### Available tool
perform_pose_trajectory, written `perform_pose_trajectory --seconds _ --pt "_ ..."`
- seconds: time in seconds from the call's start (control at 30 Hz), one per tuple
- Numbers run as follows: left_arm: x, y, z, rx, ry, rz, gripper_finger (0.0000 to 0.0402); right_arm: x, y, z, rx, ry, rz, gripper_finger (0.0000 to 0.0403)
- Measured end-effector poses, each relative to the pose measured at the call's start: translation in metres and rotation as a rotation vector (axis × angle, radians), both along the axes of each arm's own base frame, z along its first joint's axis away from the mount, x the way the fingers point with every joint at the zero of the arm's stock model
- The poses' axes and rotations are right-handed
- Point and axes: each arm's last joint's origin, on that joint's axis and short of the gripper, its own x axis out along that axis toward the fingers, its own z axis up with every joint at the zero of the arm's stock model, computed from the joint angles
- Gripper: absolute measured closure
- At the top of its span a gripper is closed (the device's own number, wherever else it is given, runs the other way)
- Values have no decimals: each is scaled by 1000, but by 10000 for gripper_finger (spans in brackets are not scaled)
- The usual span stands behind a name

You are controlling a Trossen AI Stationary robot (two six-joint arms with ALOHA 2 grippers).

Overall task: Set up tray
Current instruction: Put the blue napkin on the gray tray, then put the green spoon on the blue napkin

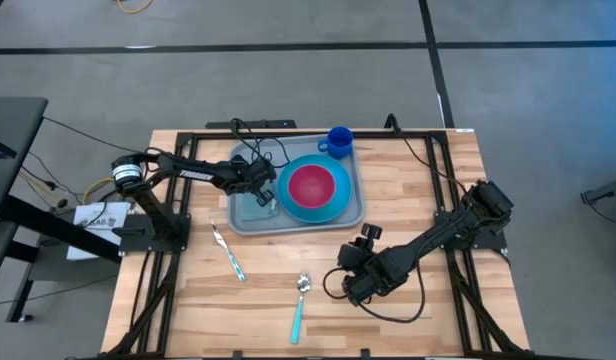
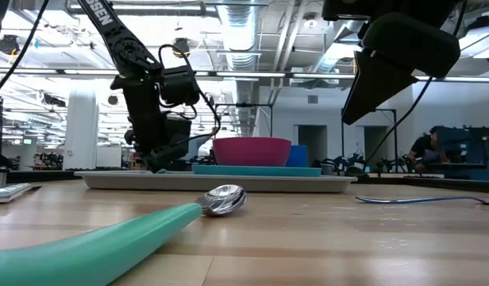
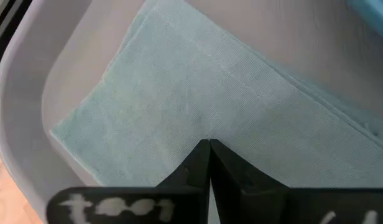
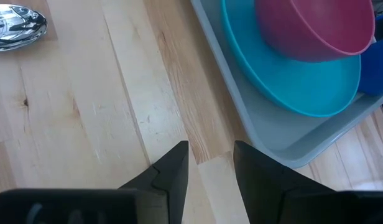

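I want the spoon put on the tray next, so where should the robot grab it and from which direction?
Grip the spoon at mid-handle from straight above, fingers across its narrow width. It lies flat on the table, bowl towards the tray, and the open right gripper is nearest.

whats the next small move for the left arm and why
Probably lift the left gripper straight up off the napkin. Its fingers are shut over the napkin, which lies flat in the tray beside the plate and bowl, so that item looks placed. The knife and spoon lie on the table, outside the tray; the right gripper hangs open near the spoon.
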Motion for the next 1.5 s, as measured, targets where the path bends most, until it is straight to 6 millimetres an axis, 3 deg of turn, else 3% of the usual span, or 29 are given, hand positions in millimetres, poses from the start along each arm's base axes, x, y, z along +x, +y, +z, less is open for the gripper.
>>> perform_pose_trajectory --seconds 0.23,0.47,0.67,0.87,1.03,1.23,1.4,1.5 --pt "1 -2 5 -5 37 -43 401 0 0 0 0 -1 -1 282" --pt "-2 -9 51 25 54 -45 401 0 0 0 -1 2 0 282" --pt "-6 -43 101 -128 -139 -268 401 0 0 0 -12 12 23 282" --pt "-14 -95 126 -350 -288 -579 391 2 -2 0 -15 11 27 282" --pt "-9 -139 113 -370 -266 -763 357 6 -6 0 -5 -5 13 282" --pt "17 -188 97 -415 -385 -864 303 10 -9 0 6 -20 1 282" --pt "38 -207 85 -534 -502 -862 276 12 -9 1 17 -36 1 282" --pt "49 -215 67 -574 -501 -866 269 12 -8 1 20 -41 3 282"
